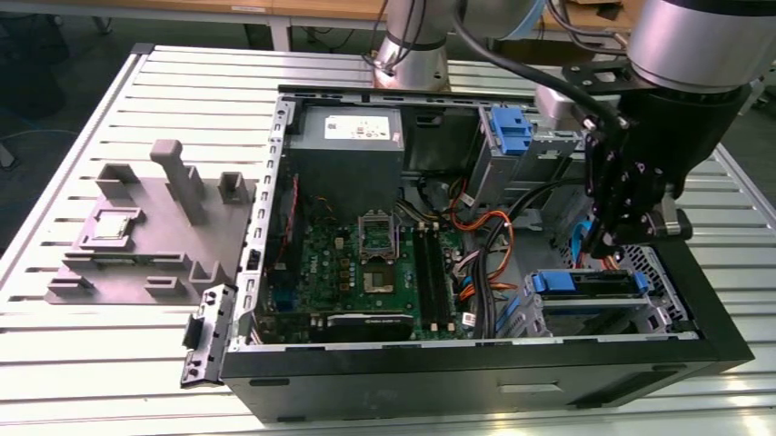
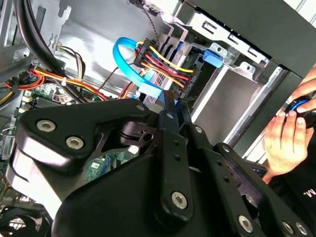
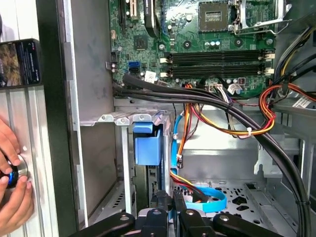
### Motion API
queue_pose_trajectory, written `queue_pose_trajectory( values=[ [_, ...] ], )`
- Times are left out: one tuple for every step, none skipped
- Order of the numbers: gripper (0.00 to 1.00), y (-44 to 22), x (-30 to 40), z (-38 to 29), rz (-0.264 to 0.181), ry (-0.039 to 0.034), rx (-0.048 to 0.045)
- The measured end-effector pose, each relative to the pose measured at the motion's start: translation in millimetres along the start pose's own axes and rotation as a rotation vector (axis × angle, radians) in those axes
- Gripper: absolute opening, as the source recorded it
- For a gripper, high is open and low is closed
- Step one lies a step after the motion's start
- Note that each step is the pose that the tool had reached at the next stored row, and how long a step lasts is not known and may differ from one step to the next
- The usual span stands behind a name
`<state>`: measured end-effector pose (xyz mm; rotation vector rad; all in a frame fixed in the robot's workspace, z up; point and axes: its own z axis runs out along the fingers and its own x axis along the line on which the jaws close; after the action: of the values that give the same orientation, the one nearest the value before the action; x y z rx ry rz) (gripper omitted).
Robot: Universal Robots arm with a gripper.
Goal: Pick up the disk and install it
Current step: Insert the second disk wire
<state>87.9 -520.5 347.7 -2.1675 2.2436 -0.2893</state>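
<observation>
Big slatted table (image 1: 182, 82) with an open PC case (image 1: 485, 372) lying on it. The arm (image 1: 691, 54) reaches down into the case at the exterior view's right end. A grey printed fixture (image 1: 145, 236) sits on the table well off from the fingers, on the far side of the case wall. The motherboard (image 1: 363, 272) fills the middle of the case, across the cable bundle from the fingers.

The gripper (image 1: 610, 247) hangs right over the metal drive cage (image 1: 606, 313). In both wrist views its fingers (image 3: 162, 201) are drawn almost fully together, with just a thin slit between the tips. I honestly can't tell if they're pinching anything.

The disk (image 1: 588, 283) is in the cage, directly under the fingertips. It looks slotted in on edge, with its long axis running across the exterior view. Its blue tab end points away from the fingers toward the motherboard. In the first wrist view that blue tab (image 3: 147, 143) stands in the slot just past the fingertips.

A looped blue data cable (image 3: 207, 200) and the red-yellow power wires (image 2: 165, 61) lie just beside the fingers. A person's hand (image 2: 286, 138) rests outside the case wall.
</observation>
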Motion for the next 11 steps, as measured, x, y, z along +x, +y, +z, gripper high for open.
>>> queue_pose_trajectory(
  values=[
    [0.16,0.9,0.3,0.1,0.0,-0.0002,0.0052],
    [0.16,1.7,0.7,0.5,0.0,-0.0009,0.0093],
    [0.16,2.3,1.3,0.8,0.0,-0.0026,0.013],
    [0.16,2.8,2.0,1.3,0.001,-0.0063,0.0166],
    [0.16,3.2,2.7,1.6,0.001,-0.0109,0.0198],
    [0.16,3.6,3.4,2.0,0.003,-0.0169,0.0226],
    [0.16,4.1,4.2,2.3,0.004,-0.0246,0.0252],
    [0.16,4.5,4.9,2.6,0.005,-0.0327,0.0276],
    [0.16,4.9,5.7,2.9,0.006,-0.0398,0.0295],
    [0.16,5.2,6.4,2.9,0.007,-0.0448,0.0305],
    [0.16,5.2,6.5,2.9,0.007,-0.0456,0.0305]
  ],
)
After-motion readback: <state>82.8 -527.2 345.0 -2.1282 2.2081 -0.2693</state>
